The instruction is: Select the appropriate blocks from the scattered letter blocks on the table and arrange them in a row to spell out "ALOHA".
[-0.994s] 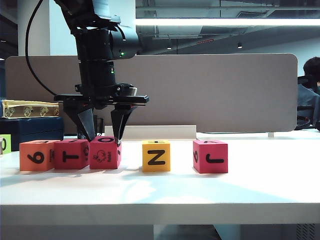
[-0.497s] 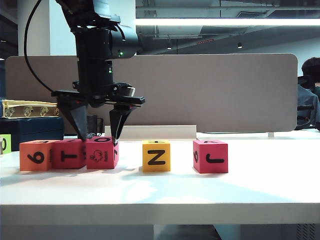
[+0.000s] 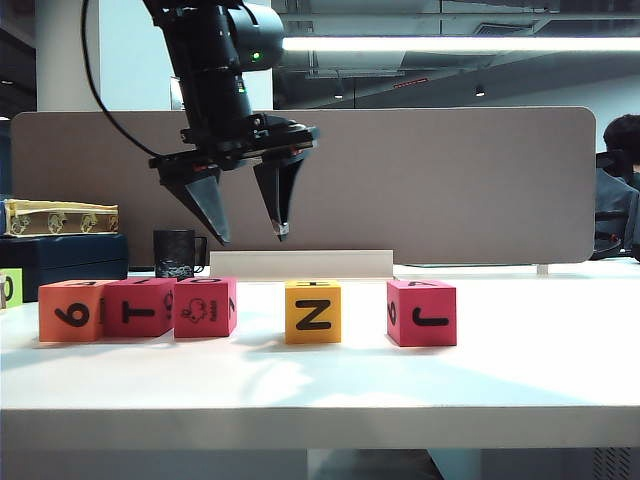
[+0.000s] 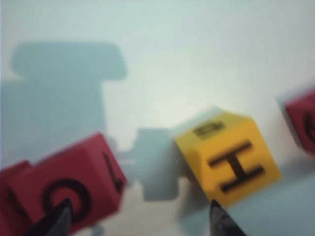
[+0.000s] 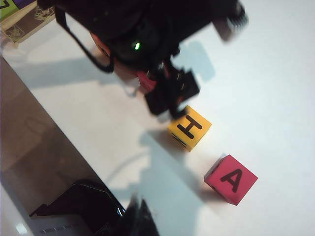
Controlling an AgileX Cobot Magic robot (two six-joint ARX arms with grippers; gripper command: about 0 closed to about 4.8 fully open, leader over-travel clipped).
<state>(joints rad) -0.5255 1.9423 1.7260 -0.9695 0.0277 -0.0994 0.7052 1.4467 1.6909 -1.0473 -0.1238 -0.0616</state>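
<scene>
Left gripper point(image 3: 248, 232) up above the table point(image 3: 320, 385), jaws apart, nothing held — right gripper point(image 5: 139, 216) pinched together. Blocks in a row: orange block point(image 3: 72, 311) "6", yellow block point(image 3: 312, 312) topped "H", far-right red block point(image 3: 421, 313) topped "A".

Orange block point(image 3: 72, 311), magenta-red blocks point(image 3: 140, 308), yellow block point(image 3: 312, 312), white table point(image 3: 320, 385)

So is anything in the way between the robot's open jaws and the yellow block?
Nothing visible is. The left gripper hangs open in the air, above the gap between the third red block and the yellow block. Only bare table lies beneath it. The right gripper is out of view.
</scene>
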